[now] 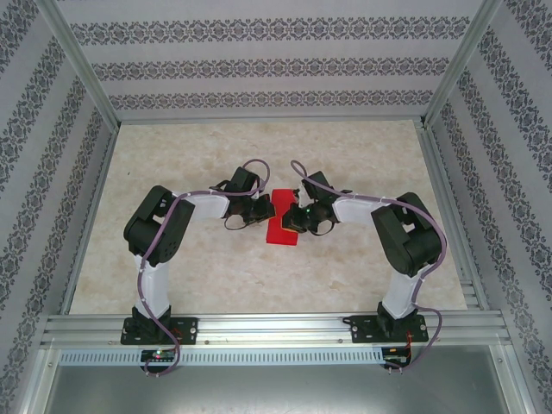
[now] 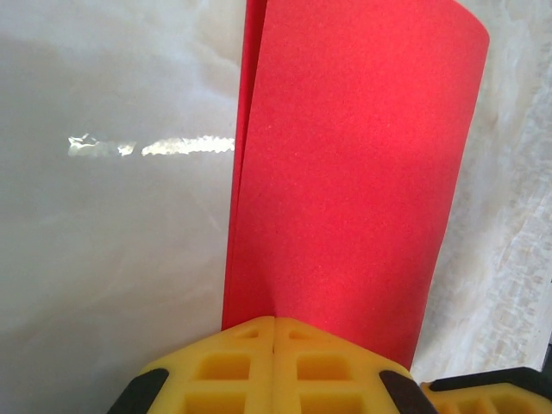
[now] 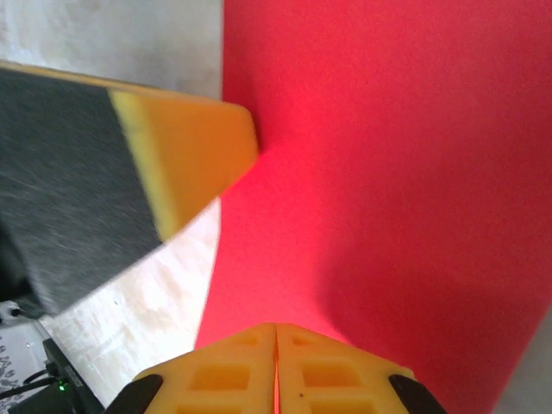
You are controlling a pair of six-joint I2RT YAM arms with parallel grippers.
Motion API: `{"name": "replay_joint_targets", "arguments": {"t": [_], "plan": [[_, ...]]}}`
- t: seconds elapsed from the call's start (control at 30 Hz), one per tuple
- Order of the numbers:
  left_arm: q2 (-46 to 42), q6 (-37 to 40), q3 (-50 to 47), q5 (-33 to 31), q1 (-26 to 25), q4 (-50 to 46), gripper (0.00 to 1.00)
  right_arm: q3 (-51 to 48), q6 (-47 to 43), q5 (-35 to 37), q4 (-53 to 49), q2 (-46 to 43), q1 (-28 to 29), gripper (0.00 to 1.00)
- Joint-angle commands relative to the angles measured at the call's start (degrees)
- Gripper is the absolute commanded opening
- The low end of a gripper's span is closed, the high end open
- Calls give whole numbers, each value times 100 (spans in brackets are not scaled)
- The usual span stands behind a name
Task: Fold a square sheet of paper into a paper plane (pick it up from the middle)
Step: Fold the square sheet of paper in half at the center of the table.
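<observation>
sheet (image 1: 281, 231) mid-table (image 1: 190, 155), btwn L fingers (image 2: 226, 373), R fingers (image 3: 226, 381)

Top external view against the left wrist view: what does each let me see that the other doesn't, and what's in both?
From above: both whole arms, the left gripper and right gripper meeting at the thin red sheet of paper, plus the patterned walls and the silver metal frame.
From the left wrist: a close look at yellow fingertips pressed shut on the sheet's near edge, with what looks like a second red layer behind on the left.
Both: the red sheet and the pale marbled table.
</observation>
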Motion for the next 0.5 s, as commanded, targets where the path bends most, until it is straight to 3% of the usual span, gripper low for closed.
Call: {"name": "replay_joint_targets", "arguments": {"t": [0.0,0.47], "plan": [[888,-23,-512,-867,-56,-1450,0,-361,-251,-10,75,-47,36,9],[906,20,-504,-874,-59,-1451,0,-1803,-359,108,277,-1017,-23,8]]}}
